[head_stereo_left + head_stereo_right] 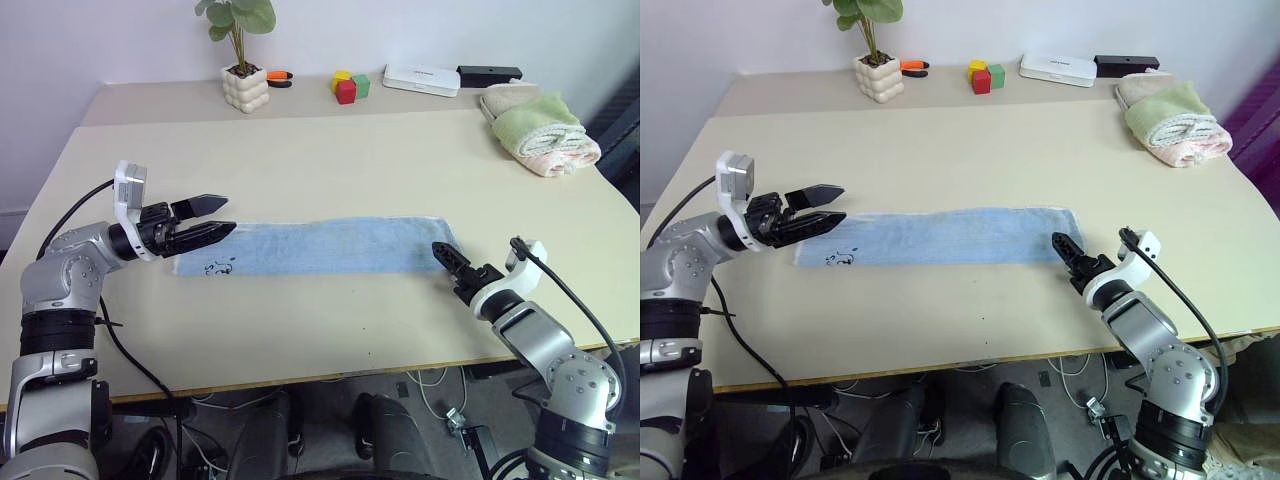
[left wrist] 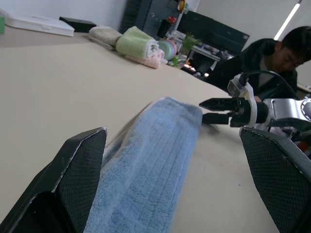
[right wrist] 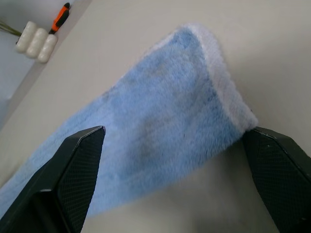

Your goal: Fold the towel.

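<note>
So the tabletop (image 1: 330, 160) is basically wide open where I'm working. The towel (image 1: 320, 246) lies flat across the near middle as a long narrow light blue strip, looks already folded lengthwise, running left to right with the small dark printed mark near its left end. I read that layout as set up for an end-to-end fold, which is why I've got one arm at each short end.

The left end effector (image 1: 215, 220) hovers well above the left end, pointing along the strip, fingers spread apart and holding nothing. The right end effector (image 1: 447, 256) sits at the right hem, also spread wide and empty; in its wrist view the whitish hem lies between the two fingers.

Everything else is well apart from the strip: rolled green and pink towels (image 1: 542, 133) at the far right, a white flat box (image 1: 421, 79), a potted plant (image 1: 243, 62), coloured blocks (image 1: 348, 86) and an orange-handled tool (image 1: 279, 78) along the back edge. Nothing blocks the fold path. A person shows behind the right arm in the left wrist view.
</note>
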### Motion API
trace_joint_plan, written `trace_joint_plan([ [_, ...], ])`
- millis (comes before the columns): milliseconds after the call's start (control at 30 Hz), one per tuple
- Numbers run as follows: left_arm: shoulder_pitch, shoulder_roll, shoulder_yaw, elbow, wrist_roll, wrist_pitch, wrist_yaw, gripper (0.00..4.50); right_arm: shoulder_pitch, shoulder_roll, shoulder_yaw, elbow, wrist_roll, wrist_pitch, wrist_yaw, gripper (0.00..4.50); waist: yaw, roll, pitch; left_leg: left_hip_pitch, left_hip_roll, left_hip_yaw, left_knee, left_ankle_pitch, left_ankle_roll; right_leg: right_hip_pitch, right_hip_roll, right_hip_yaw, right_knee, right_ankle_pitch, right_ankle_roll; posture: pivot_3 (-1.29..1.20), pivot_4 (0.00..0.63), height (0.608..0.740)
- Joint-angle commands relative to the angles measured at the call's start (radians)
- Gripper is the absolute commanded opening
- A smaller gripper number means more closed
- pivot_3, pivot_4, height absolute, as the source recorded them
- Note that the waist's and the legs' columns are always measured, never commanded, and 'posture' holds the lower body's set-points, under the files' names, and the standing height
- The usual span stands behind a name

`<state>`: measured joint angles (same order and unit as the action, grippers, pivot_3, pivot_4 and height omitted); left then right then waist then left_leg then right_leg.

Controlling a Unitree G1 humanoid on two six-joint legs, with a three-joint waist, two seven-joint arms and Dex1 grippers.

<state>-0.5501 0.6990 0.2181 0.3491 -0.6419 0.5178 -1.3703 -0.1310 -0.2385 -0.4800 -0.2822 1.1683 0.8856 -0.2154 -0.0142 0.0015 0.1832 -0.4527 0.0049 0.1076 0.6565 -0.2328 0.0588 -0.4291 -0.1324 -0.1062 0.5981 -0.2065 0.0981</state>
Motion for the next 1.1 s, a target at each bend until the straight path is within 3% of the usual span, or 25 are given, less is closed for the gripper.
trace_joint_plan([
  [33, 0.006, -0.001, 0.035, -0.046, -0.017, -0.015, 0.022, 4.5, -0.029, 0.027, -0.016, 0.067, -0.029, -0.052, -0.047, 3.98, 0.0, 0.0, 0.0, 0.0, 0.0, 0.0, 0.0, 0.0, 0.0, 0.0, 0.0, 0.0, 0.0, 0.0, 0.0, 0.0, 0.15, 0.74],
  [67, 0.01, -0.002, 0.037, -0.049, -0.017, -0.016, 0.027, 4.5, -0.038, 0.027, -0.011, 0.075, -0.043, -0.061, -0.045, 3.7, 0.0, 0.0, 0.0, 0.0, 0.0, 0.0, 0.0, 0.0, 0.0, 0.0, 0.0, 0.0, 0.0, 0.0, 0.0, 0.0, 0.15, 0.74],
  [300, 0.029, -0.01, 0.045, -0.068, -0.024, -0.02, 0.05, 4.5, -0.074, 0.003, -0.021, 0.086, -0.06, -0.088, -0.055, 0.15, 0.002, 0.0, 0.0, 0.0, 0.0, 0.002, -0.002, 0.001, -0.001, 0.001, 0.0, 0.0, 0.0, 0.0, 0.0, 0.0, 0.15, 0.74],
  [700, 0.02, -0.03, 0.051, -0.034, -0.01, -0.068, 0.06, 4.5, -0.002, -0.272, -0.054, 0.01, -0.212, -0.097, 0.072, 0.03, 0.003, 0.0, 0.0, -0.001, 0.0, 0.003, -0.004, 0.002, -0.001, 0.002, 0.004, 0.0, 0.0, 0.001, 0.001, 0.0, 0.15, 0.74],
  [833, -0.008, -0.043, 0.04, -0.001, 0.003, -0.088, 0.059, 4.5, -0.026, -0.496, 0.123, -0.085, -0.439, -0.146, 0.229, 0.03, 0.002, 0.005, 0.002, -0.001, 0.001, 0.005, -0.003, 0.003, 0.001, 0.001, 0.005, 0.001, 0.001, 0.002, 0.003, 0.0, 0.15, 0.74],
  [967, -0.02, -0.045, 0.035, 0.014, 0.007, -0.097, 0.056, 4.5, -0.077, -0.553, 0.294, -0.183, -0.502, -0.146, 0.371, 0.03, 0.002, 0.001, 0.0, -0.001, 0.005, 0.004, -0.003, 0.004, 0.0, 0.001, 0.008, 0.001, 0.0, 0.001, 0.0, 0.0, 0.15, 0.74],
  [1100, -0.021, -0.047, 0.036, 0.003, 0.009, -0.093, 0.06, 4.5, -0.129, -0.541, 0.418, -0.221, -0.576, -0.152, 0.441, 0.03, 0.009, 0.001, 0.0, -0.002, 0.006, 0.004, -0.003, 0.004, 0.0, 0.001, 0.009, 0.0, 0.0, 0.002, 0.001, 0.0, 0.15, 0.74],
])
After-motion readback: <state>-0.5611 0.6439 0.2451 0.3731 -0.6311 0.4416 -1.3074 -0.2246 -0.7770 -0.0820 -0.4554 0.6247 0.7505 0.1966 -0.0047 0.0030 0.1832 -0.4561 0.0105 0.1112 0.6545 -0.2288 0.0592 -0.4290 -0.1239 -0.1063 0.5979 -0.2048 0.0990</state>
